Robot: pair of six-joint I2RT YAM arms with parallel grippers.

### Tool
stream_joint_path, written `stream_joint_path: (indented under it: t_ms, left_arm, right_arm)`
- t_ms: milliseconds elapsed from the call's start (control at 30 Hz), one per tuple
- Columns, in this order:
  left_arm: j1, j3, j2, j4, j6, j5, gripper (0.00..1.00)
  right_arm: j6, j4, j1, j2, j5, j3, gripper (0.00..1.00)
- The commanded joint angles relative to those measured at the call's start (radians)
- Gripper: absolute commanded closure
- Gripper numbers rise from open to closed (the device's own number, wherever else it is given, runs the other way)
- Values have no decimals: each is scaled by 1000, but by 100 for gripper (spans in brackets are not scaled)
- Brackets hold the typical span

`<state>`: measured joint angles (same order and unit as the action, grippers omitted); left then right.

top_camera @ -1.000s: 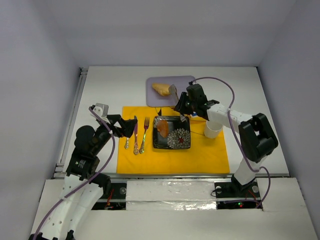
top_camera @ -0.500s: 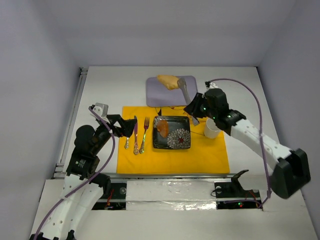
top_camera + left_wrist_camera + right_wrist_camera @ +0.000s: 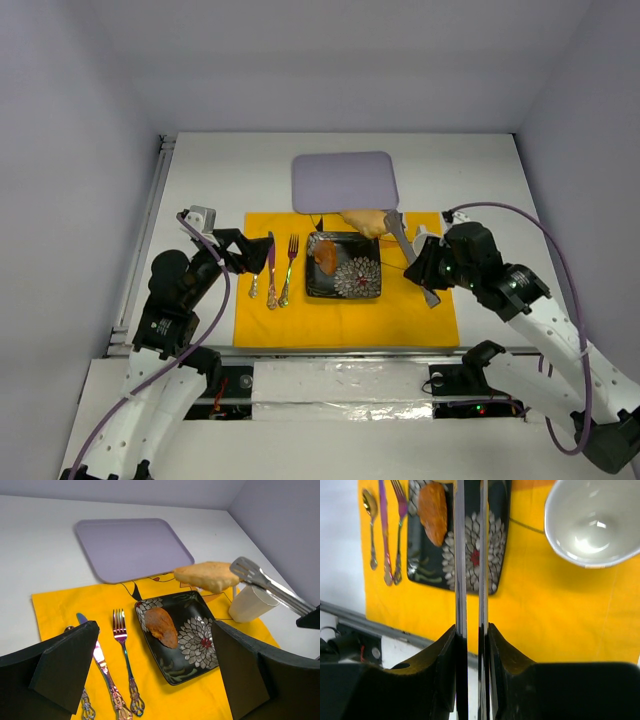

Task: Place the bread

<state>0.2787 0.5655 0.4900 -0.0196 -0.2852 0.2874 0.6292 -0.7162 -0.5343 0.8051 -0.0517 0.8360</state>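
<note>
Since 1 s ago your right arm has swung from the far side back toward the near right. The bread [image 3: 363, 222] has gone with it: it was on the purple tray [image 3: 344, 182], was raised over the tray's far edge 0.5 s ago, and now hangs over the far right corner of the black flowered plate [image 3: 345, 283]. The left arm has not moved.

Your right claw [image 3: 432, 272] is clamped on the handle end of the tongs [image 3: 408, 248], squeezing the 2 arms almost parallel with a thin gap between them in the right wrist view. The tongs' tips pinch the bread at its right end, so it sits out ahead of the claw at the tool's far end, not in the claw itself. In the left wrist view it looks to be in the air, clear of the plate.

The white cup [image 3: 425, 240] stands on the yellow mat [image 3: 420, 315], just right of the plate and under the tongs. An orange piece [image 3: 326, 257] lies on the plate's left half. Your left claw [image 3: 252, 256] is spread wide and holds nothing, hovering near the knife [image 3: 270, 270] and fork [image 3: 289, 268] at the mat's left edge.
</note>
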Motion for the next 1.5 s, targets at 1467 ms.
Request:
stream_joint_path:
  t_ms: [1467]
  left_arm:
    - [-7,40,-48,37,1,29,4]
  right_arm:
    - [-198,124,149,313,384,346,55]
